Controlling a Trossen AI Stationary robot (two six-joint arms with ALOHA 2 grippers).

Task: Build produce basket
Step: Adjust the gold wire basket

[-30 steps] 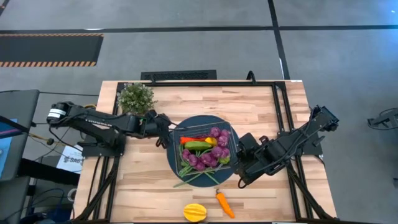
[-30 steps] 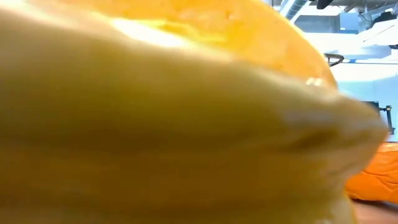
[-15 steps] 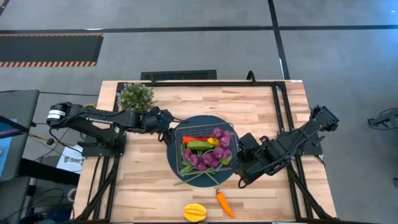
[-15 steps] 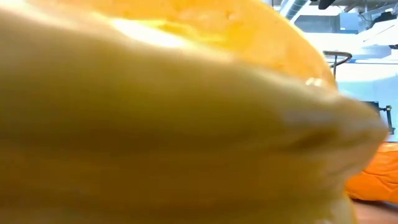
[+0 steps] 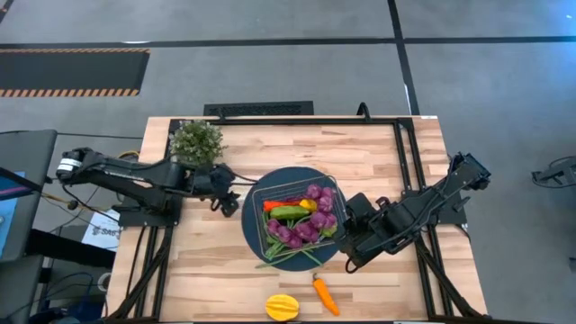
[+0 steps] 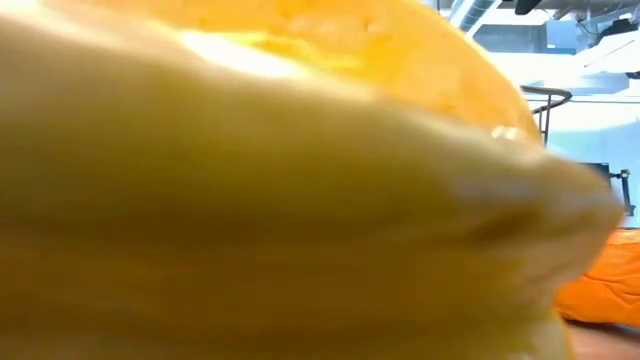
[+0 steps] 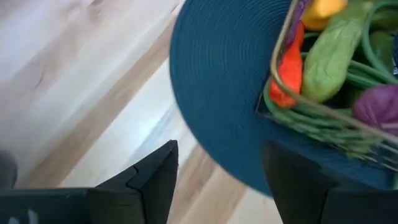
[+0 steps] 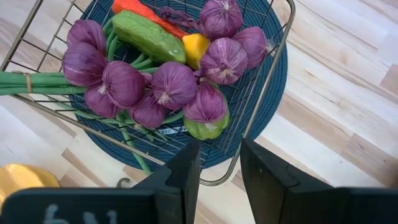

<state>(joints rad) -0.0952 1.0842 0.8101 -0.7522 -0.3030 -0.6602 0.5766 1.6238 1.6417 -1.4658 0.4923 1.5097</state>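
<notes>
The wire basket (image 5: pixel 335 205) sits on the round blue mat (image 5: pixel 288 173) at the table's middle. It holds purple onions (image 8: pixel 168 84), a cucumber (image 8: pixel 149 37), a red chili (image 7: pixel 289 71), a small yellow piece (image 8: pixel 196 45) and a bean bundle (image 8: pixel 37 81) that pokes out through the wires. The yellow ribbed fruit (image 5: pixel 282 307) and a carrot (image 5: pixel 324 295) lie by the near edge. My left gripper (image 5: pixel 222 199) is open over bare wood, left of the mat. My right gripper (image 5: pixel 345 245) is open by a narrow gap; its fingers stand either side of the basket's near-right corner (image 8: pixel 217 182).
A bushy potted plant (image 5: pixel 196 141) stands at the far left, just behind my left arm. The yellow fruit (image 6: pixel 280 180) fills almost the whole low view, with the carrot (image 6: pixel 600 290) at its right edge. Bare wood lies left and right of the mat (image 7: pixel 217 74).
My left gripper went right toward the basket's far-left corner, then drew back toward the table's left edge and now stands clear of the mat. My right arm kept still.
</notes>
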